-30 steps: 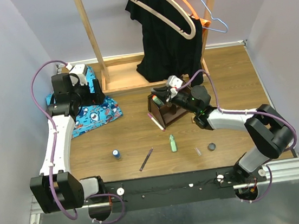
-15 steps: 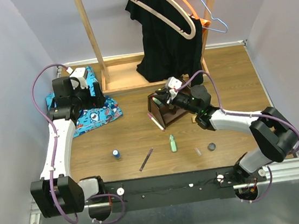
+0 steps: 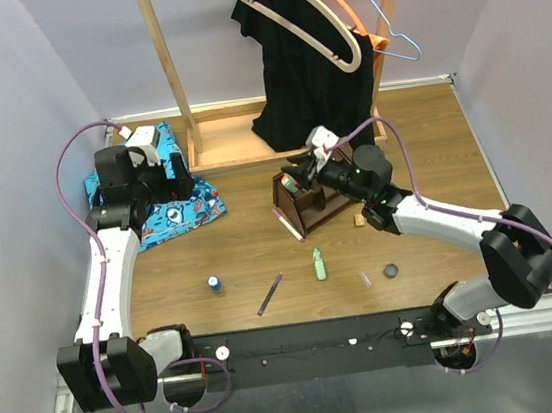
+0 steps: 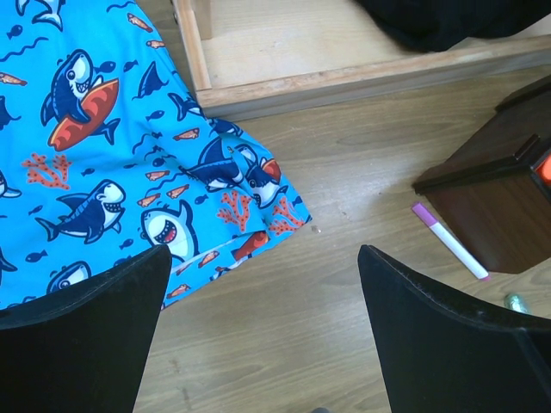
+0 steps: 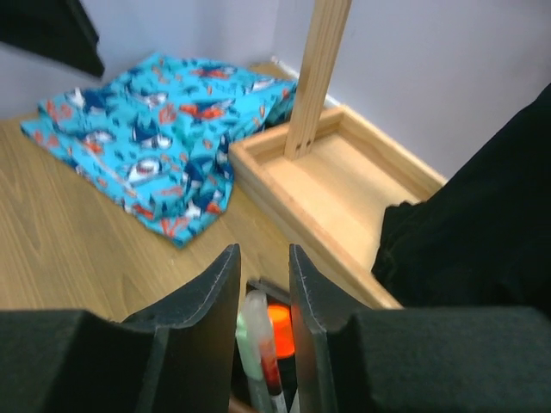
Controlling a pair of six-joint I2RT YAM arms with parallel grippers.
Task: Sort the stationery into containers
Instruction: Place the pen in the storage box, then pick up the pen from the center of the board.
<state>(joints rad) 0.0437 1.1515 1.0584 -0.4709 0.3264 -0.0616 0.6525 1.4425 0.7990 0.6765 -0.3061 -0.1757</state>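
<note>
The left gripper [image 4: 263,255] stands wide open. The right gripper [image 5: 263,258] straddles one marker [image 5: 258,331] in the one organizer [image 3: 304,213]; whether it grips is unclear. The tabletop [image 3: 241,246] bears one blue bottle [image 3: 215,284], one purple pen [image 3: 270,294], one green marker [image 3: 318,264] and one disc [image 3: 392,271].

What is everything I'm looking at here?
desk organizer: one, dark brown, mid-table
stowed markers: at least two, orange and green-white, inside organizer
pink marker: one, against the organizer's front
tan eraser: one, right of organizer
blue bottle: one, near left
purple pen: one, near centre
green marker: one, pale, near centre
dark disc: one, near right
pale bit: one, beside disc, unidentifiable
shark cloth: one, blue, far left
wooden rack: one, light, at back
black garment: one, hanging on rack
hangers: three, pale, orange, blue, on rack
left gripper: one, black, open, above cloth
right gripper: one, black, over organizer
</note>
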